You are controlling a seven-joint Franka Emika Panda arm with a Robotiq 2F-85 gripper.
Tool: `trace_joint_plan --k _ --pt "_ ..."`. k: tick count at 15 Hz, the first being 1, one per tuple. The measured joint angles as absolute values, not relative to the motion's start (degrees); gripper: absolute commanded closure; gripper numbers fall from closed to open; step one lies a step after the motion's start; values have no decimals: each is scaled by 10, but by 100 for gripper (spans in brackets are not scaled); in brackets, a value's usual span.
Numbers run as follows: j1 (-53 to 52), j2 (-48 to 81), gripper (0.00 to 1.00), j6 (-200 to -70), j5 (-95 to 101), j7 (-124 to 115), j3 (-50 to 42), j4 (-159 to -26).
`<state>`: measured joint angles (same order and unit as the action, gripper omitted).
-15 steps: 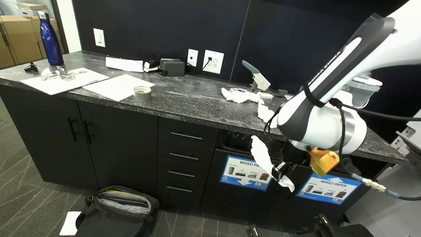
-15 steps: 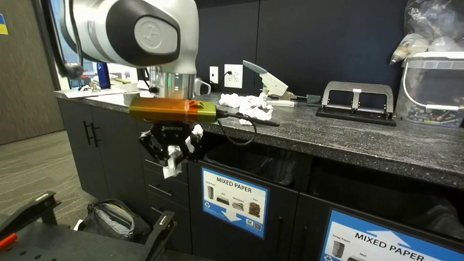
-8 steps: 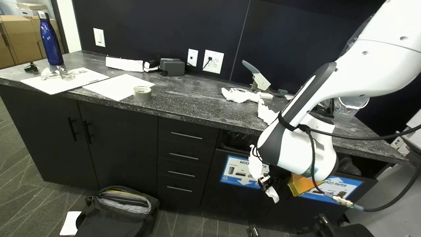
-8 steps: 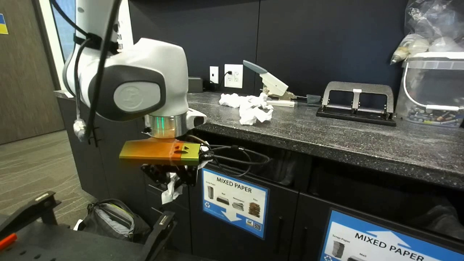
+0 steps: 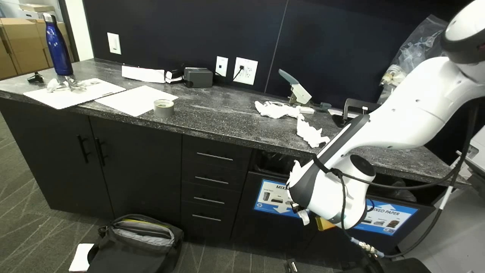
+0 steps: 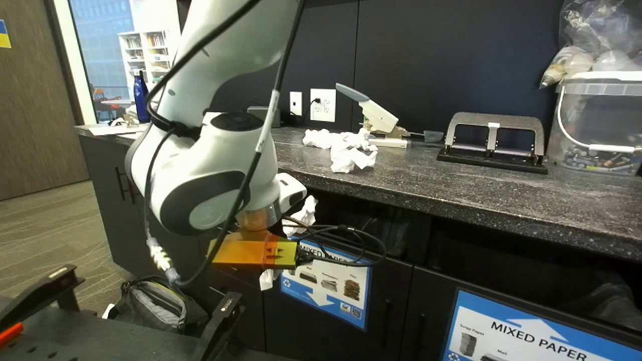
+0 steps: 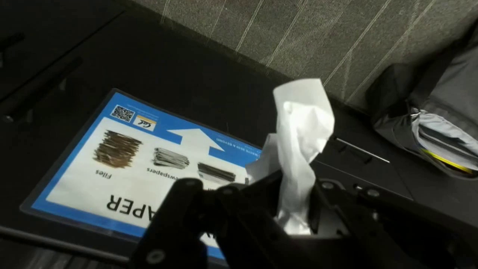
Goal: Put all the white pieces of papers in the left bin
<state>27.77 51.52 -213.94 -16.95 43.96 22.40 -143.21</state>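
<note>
The Panda forearm is slanted downward in both exterior views, and the white wrist is bent at its lower end, with an orange-and-yellow housing carried beneath. The Robotiq gripper is pointed down, largely hidden in both exterior views; in the wrist view its black fingers are clamped in a grip.

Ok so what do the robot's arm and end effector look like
The arm is glossy white and rounded, with dark grey panels. A black strap wraps it, and black cables run alongside, with a silvery connector. Near its end sits an orange and yellow case. The end effector is black and jointed.
</note>
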Motion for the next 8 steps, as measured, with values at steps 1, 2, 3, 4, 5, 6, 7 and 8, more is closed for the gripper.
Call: trace_joint_plan --k 1,2,3,4,5,6,7,8 --pt "266 536 91 -2142 -129 414 201 -1414" --pt "245 550 91 -2142 -76 367 166 -1397" --pt "222 562 91 -2143 -33 323 135 -1378" --pt "201 572 91 -2152 3 287 109 -1359" --pt "180 580 91 -2163 29 258 87 -1340" --pt "160 587 91 -2174 46 235 67 -1323" --pt "140 592 91 -2184 57 216 50 -1305" --pt "124 596 91 -2194 62 202 36 -1290"
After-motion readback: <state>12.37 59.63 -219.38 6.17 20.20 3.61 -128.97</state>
